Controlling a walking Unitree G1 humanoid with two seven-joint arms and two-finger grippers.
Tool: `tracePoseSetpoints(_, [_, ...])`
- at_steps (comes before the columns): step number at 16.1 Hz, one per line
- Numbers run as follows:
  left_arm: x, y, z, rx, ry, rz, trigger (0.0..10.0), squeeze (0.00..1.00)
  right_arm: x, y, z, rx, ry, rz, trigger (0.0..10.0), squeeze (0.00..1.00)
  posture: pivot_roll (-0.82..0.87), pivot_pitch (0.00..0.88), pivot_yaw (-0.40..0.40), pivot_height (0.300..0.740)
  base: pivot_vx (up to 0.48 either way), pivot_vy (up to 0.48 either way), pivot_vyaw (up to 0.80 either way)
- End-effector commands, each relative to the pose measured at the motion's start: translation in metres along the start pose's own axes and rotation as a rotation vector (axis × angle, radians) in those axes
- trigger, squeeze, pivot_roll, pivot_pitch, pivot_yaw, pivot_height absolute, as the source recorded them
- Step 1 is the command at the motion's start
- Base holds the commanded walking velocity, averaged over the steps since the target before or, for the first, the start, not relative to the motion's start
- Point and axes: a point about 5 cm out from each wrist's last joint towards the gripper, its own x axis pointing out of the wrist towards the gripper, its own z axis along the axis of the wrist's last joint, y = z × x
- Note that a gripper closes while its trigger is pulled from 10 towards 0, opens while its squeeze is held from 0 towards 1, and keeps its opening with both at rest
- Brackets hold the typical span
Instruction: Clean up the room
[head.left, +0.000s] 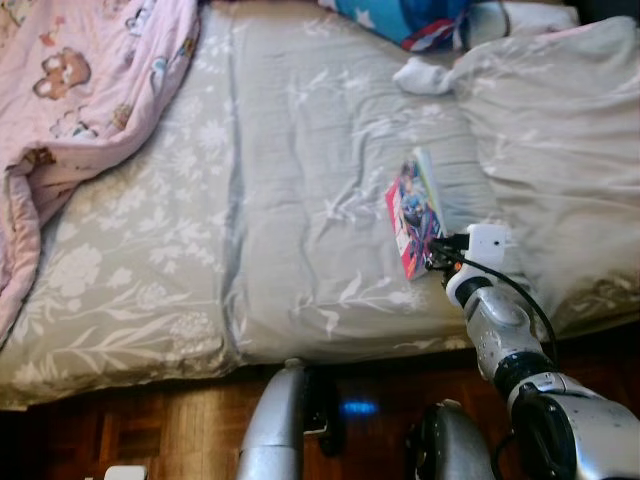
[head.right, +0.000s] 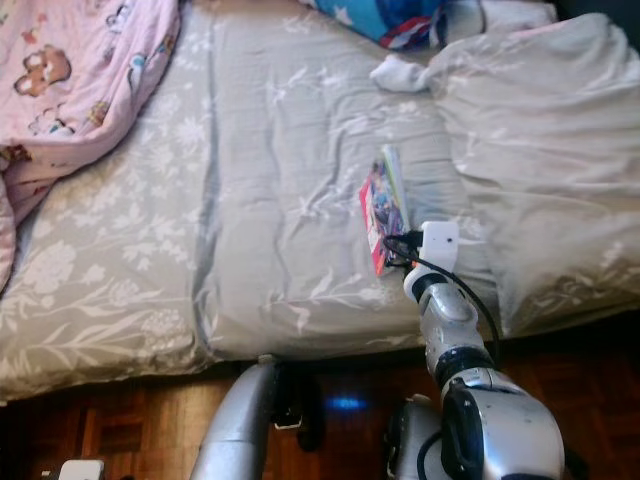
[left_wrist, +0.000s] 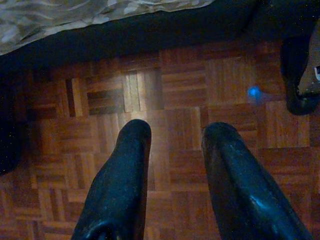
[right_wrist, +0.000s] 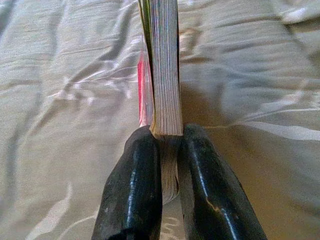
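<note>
One book (right_wrist: 165, 75) pinched in right jaws (right_wrist: 170, 137) over bed (head.left: 280, 200), cover writing unreadable, left jaws (left_wrist: 172, 137) spread.

Bare sheet (head.left: 300, 200) lies open mid-bed, hemmed by the pink blanket (head.left: 80, 90) left and grey pillow (head.left: 560, 150) right.

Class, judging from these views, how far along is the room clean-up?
Nothing looks finished yet. In hand: the right claw is shut on the book over the bed. Left: a white sock and a rumpled pink blanket. The left claw hangs open above the floor.
</note>
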Motion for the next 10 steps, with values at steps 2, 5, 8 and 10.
tracePoseSetpoints(2, [-0.014,0.003,-0.02,-0.011,0.073,0.009,10.0,0.0,0.0,-0.001,0.0,0.007,0.0,-0.008,10.0,0.05,0.34,0.411,0.111,0.651,0.0,0.0,0.0])
tracePoseSetpoints(5, [-0.017,0.003,-0.023,-0.009,0.082,0.007,10.0,0.0,-0.005,-0.013,-0.005,0.01,0.012,-0.069,10.0,0.0,0.34,0.414,0.115,0.651,0.0,0.0,0.0])
tracePoseSetpoints(8, [-0.018,0.005,-0.023,-0.007,0.083,0.011,10.0,0.0,-0.009,-0.023,-0.009,0.022,0.02,-0.117,10.0,0.04,0.35,0.415,0.121,0.651,0.0,0.0,0.0])
tracePoseSetpoints(10, [-0.018,0.006,-0.023,-0.006,0.082,0.012,10.0,0.0,-0.01,-0.025,-0.009,0.023,0.022,-0.125,10.0,0.29,0.35,0.415,0.123,0.651,0.0,0.0,0.0])
